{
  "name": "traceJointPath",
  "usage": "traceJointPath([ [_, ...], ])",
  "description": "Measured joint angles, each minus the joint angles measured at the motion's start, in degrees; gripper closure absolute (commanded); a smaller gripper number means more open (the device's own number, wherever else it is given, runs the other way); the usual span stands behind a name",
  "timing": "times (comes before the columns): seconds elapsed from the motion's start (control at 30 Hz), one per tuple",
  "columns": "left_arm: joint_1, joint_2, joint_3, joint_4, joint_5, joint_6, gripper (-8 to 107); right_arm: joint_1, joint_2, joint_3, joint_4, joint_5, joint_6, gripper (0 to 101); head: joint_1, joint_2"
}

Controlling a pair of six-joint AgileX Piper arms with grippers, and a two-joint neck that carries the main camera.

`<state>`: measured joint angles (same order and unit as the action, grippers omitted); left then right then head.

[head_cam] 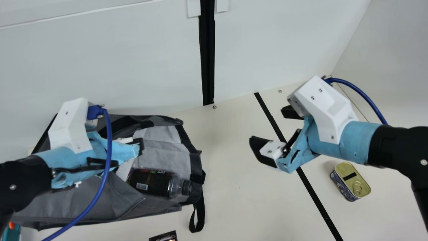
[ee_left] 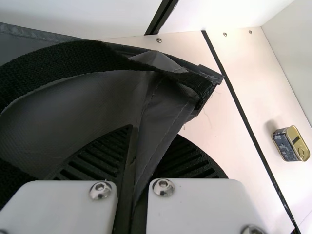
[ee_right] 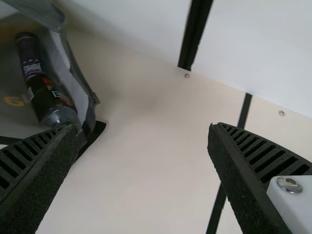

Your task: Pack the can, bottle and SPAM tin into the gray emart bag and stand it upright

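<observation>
Pinching the bag (head_cam: 160,150), the left gripper (ee_left: 154,131) is needing steadiness; beside the bag, the right gripper (head_cam: 268,125) is gaping widely, empty.

Teal object (head_cam: 13,234) — black stripe (head_cam: 315,197) on cream table (head_cam: 227,201).

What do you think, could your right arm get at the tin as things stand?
Probably yes: the right gripper is open and empty, and nothing stands against the tin on the table. It would likely have to draw back first, since its fingertips point away.
</observation>
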<state>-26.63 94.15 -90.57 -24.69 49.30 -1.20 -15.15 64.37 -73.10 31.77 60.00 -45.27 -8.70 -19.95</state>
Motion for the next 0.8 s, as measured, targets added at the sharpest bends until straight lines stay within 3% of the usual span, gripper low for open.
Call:
traceJointPath([
  [0.4, 0.0, 0.0, 0.0, 0.0, 0.0, 0.0, 107, -2.1, -4.5, -0.1, -9.4, -0.5, 9.7, 6, 0.0, 0.1],
  [0.8, 0.0, 0.0, 0.0, 0.0, 0.0, 0.0, 107, -4.5, -7.2, -3.6, -18.5, 3.6, 18.8, 6, 0.0, 0.1],
])
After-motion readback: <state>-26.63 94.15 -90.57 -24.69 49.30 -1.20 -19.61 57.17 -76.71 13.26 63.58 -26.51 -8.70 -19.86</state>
